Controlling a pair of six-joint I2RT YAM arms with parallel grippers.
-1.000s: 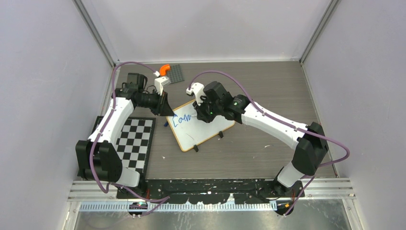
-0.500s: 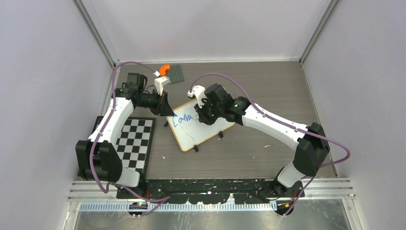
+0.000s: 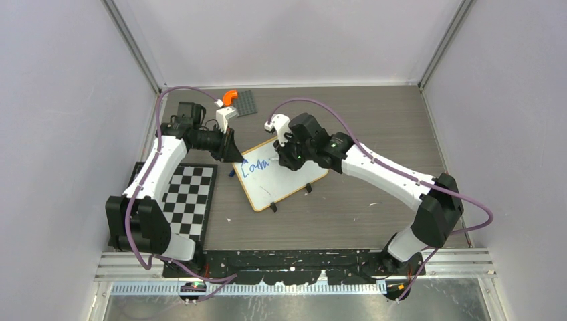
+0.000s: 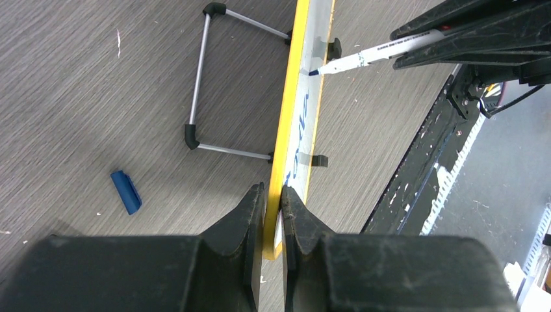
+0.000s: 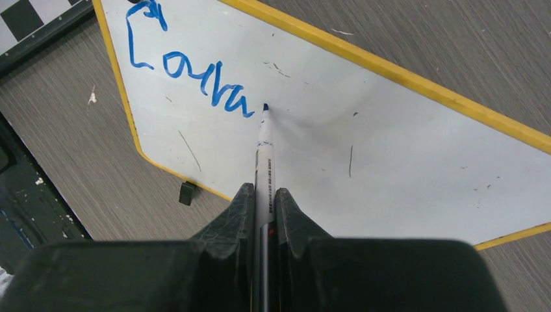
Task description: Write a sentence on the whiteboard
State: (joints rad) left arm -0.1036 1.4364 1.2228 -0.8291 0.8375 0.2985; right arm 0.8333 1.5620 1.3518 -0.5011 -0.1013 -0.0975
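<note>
Blue letters, the start of the sentence (image 5: 188,71), are showing on the whiteboard (image 3: 289,184), which is sitting mid-tabletop (image 3: 381,127) between the two arms. Right pincer (image 5: 260,193) is pinching a marker (image 5: 264,146), tip right at the board beside the last letter. Left pincer (image 4: 273,194) is clamping the board's yellow edge. A blue cap (image 4: 125,192) is lying nearby.

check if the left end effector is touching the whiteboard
Touching. The left wrist view shows the left end effector shut on the whiteboard, a finger against each side of its yellow edge.
</note>
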